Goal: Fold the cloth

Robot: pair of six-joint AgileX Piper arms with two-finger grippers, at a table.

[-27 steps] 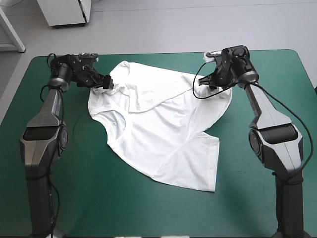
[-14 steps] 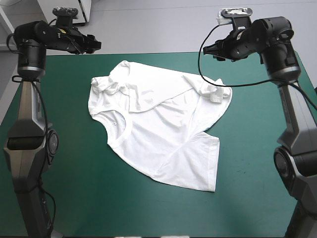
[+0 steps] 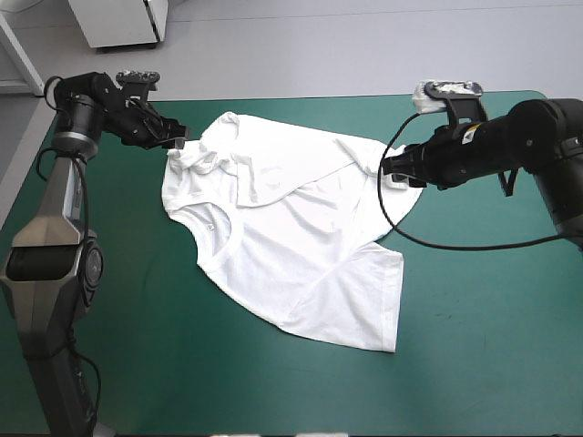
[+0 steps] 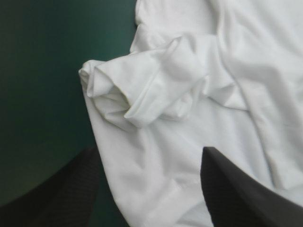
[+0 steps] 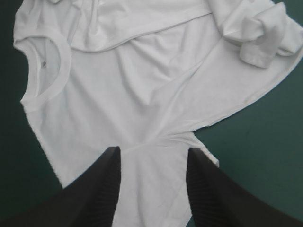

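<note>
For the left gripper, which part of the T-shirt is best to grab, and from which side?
Probably the rolled-up sleeve at the far left corner of the T-shirt, approached from the table's left edge. It stands bunched above the teal-green cover, a thick fold, just ahead of the open left gripper.

High view above and behind, facing forward and down over the whole table [image 3: 474, 364], left wrist view close over the T-shirt [image 4: 236, 61] toward the far left corner, right wrist view farther back, all three sharing the T-shirt
</note>
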